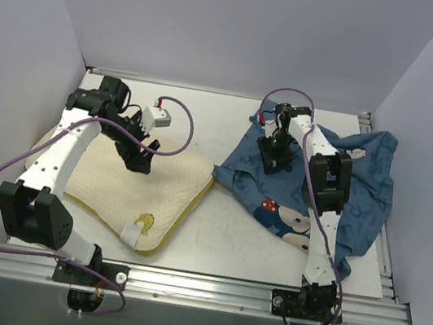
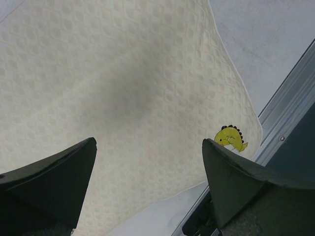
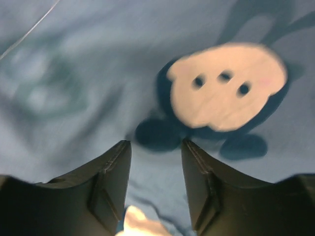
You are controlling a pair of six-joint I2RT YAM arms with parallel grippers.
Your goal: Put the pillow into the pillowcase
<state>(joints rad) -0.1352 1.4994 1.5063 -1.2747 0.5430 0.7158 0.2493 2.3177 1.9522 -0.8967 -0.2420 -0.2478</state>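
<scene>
The left claw (image 1: 142,155) is hanging wide open above the pillow (image 1: 115,179), gripping nothing. The pillow is lying flat on the desk's (image 1: 222,229) left side. Just beside it, the pillowcase (image 1: 366,178) is lying crumpled. The right claw (image 3: 156,143) is hovering low over it, fingers narrowly apart. They are not pinching cloth.
</scene>
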